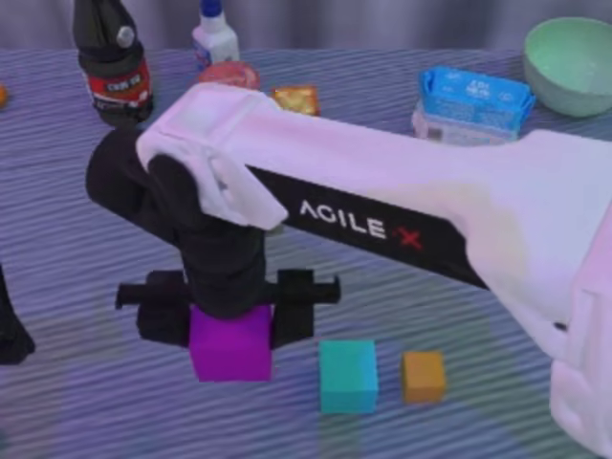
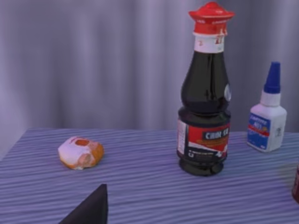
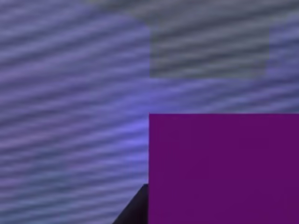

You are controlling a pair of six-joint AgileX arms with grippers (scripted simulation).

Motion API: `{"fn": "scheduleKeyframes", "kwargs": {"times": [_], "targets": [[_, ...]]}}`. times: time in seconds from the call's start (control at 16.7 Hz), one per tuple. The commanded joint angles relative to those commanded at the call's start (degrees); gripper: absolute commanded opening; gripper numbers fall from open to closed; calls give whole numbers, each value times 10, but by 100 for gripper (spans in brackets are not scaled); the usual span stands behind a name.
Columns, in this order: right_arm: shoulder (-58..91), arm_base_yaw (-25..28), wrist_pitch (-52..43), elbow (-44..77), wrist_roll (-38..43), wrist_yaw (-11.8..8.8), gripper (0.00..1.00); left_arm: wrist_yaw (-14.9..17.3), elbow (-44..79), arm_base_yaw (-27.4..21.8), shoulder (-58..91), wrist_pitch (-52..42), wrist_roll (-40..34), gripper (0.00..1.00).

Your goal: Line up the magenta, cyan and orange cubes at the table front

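My right arm reaches across the table [image 1: 86,239] to its front. The right gripper [image 1: 229,325] is shut on the large magenta cube [image 1: 231,349], one black finger on each side. In the right wrist view the magenta cube [image 3: 224,168] fills the corner beside one fingertip [image 3: 138,207], and its square shadow lies apart from it on the cloth, so it hangs slightly above the table. To its right, on the table, stand the cyan cube [image 1: 348,376] and then the small orange cube [image 1: 424,376]. My left gripper [image 1: 8,330] is parked at the left edge, open and empty.
Along the back stand a dark sauce bottle [image 1: 113,62], a white glue bottle [image 1: 214,36], a red round item [image 1: 229,75], a patterned yellow-orange box [image 1: 296,98], a blue-white packet [image 1: 473,103] and a green bowl [image 1: 572,65]. A pastry [image 2: 80,152] lies far left.
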Motion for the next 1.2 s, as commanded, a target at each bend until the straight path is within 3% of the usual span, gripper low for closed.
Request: {"fn": "scheduleKeyframes", "kwargs": {"times": [0.42, 0.84, 1.14, 1.2], "targets": [[-1, 7, 2, 2, 11, 0, 0, 0, 0, 0, 0, 0, 0, 100], [24, 10, 128, -99, 13, 1, 0, 0, 0, 0, 0, 0, 0, 100], [27, 11, 138, -108, 13, 1, 0, 0, 0, 0, 0, 0, 0, 100], [27, 11, 138, -108, 13, 1, 8, 0, 0, 0, 0, 0, 0, 100]]}}
